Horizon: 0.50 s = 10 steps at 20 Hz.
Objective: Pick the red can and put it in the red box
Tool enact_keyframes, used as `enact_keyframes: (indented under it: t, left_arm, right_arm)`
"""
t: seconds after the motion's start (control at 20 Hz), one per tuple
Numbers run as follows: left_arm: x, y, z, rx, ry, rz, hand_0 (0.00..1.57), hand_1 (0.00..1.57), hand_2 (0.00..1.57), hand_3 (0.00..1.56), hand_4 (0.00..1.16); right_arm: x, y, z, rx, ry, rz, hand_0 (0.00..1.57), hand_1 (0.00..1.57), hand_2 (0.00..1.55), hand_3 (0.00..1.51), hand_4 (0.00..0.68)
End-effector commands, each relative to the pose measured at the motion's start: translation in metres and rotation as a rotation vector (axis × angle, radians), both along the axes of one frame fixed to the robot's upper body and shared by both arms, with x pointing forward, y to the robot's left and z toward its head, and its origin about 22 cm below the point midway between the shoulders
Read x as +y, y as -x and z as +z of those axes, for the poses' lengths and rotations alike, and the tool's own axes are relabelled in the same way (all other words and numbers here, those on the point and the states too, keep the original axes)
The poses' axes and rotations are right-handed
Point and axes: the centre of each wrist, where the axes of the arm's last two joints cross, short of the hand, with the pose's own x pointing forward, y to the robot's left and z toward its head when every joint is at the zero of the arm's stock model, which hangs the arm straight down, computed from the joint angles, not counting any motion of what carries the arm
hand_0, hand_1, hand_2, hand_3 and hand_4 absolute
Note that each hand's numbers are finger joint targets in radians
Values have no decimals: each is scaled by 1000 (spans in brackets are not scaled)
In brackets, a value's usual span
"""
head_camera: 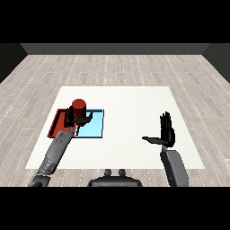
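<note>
Nearest the viewer, at lower right: right forearm [174, 167], grey, rising from the bottom edge. Right robot hand [167, 133] standing upright above the white tabletop [130, 112], fingers straight and pointing up, thumb sticking out to the left, released and holding nothing. Hovering over bare tabletop, well apart from both trays.

At lower left: left forearm [55, 154], grey, reaching diagonally up and slightly rightward from the bottom corner toward the trays.

Farther in, at the end of that forearm: left robot hand [74, 117], black, curling around the lower part of the red can [79, 109] and grasping it. Red can standing upright, its flat round top showing above the fingers, its base hidden by the hand. Can sitting in line with the seam between the two trays, near their far edge; impossible to tell whether lifted or resting on a tray.

Under and around that hand: red tray [55, 125] lying to the left, partly covered by the forearm, only its left wall and a strip of floor showing. Light blue tray [94, 126] lying just beside it on the right, touching side by side.

Beyond the trays: more white tabletop stretching to its far edge, then pale wooden floor [117, 67] running back to a dark wall.
</note>
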Motion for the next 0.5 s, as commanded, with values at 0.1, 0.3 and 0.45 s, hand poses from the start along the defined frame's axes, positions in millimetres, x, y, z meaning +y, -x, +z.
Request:
enact_keyframes:
  t: [0.1, 0.3, 0.45]
  left_arm:
    - [55, -45, 11, 135, -86, 156, 1532, 1532, 1460, 1441, 1084]
    - [108, -40, -23, 230, -92, 278, 1571, 1571, 1560, 1457, 1101]
    - [135, -23, -67, 322, -90, 316, 1571, 1571, 1566, 1485, 1091]
  right_arm:
    - [-13, 11, -30, 49, 0, -16, 0, 0, 0, 0, 0]
    - [-4, -5, -29, 29, 34, -9, 0, 0, 0, 0, 0]
    - [-4, 0, -29, 7, 24, -26, 0, 0, 0, 0, 0]
